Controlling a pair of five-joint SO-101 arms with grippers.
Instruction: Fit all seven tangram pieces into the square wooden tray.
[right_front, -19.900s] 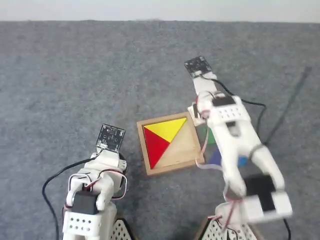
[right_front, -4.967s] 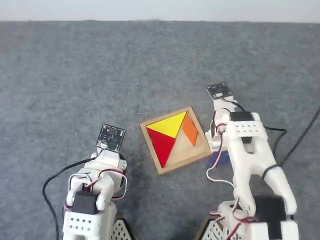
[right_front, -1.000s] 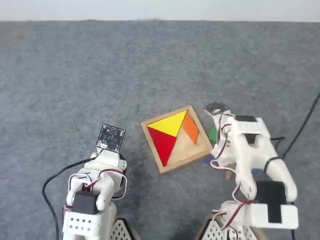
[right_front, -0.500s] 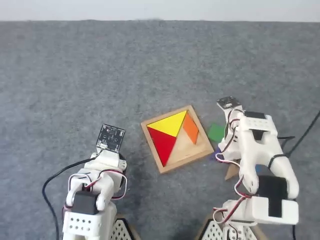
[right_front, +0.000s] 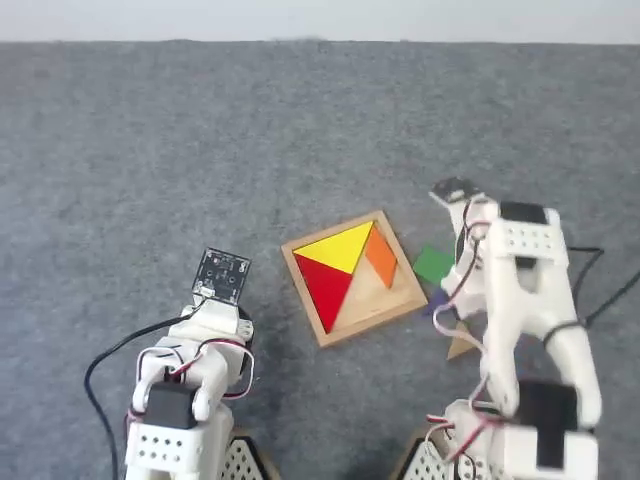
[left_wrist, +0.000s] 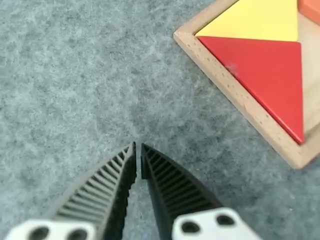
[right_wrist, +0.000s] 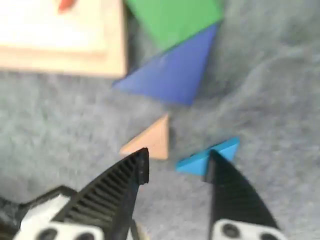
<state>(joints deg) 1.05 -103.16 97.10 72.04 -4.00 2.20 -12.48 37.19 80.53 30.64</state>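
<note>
The square wooden tray (right_front: 405, 301) lies mid-table and holds a yellow triangle (right_front: 340, 250), a red triangle (right_front: 325, 288) and an orange piece (right_front: 380, 258). To its right on the carpet lie a green piece (right_front: 433, 265) and a tan triangle (right_front: 462, 345). My right gripper (right_wrist: 178, 157) is open above the carpet. The tan triangle (right_wrist: 152, 140) sits by one finger and a light blue piece (right_wrist: 207, 157) by the other. Beyond them are a dark blue triangle (right_wrist: 172, 75) and the green piece (right_wrist: 172, 17). My left gripper (left_wrist: 137, 147) is shut, just off the tray's corner (left_wrist: 240, 105).
Grey carpet covers the whole table. The left arm (right_front: 190, 375) stands at the front left and the right arm (right_front: 515, 290) rises right of the tray, above some loose pieces. Open carpet stretches behind the tray and to its left.
The right arm has swung right and away from the tray, uncovering the green piece. Since the oldest frame the orange piece has entered the tray, which has shifted. The left arm has not moved.
</note>
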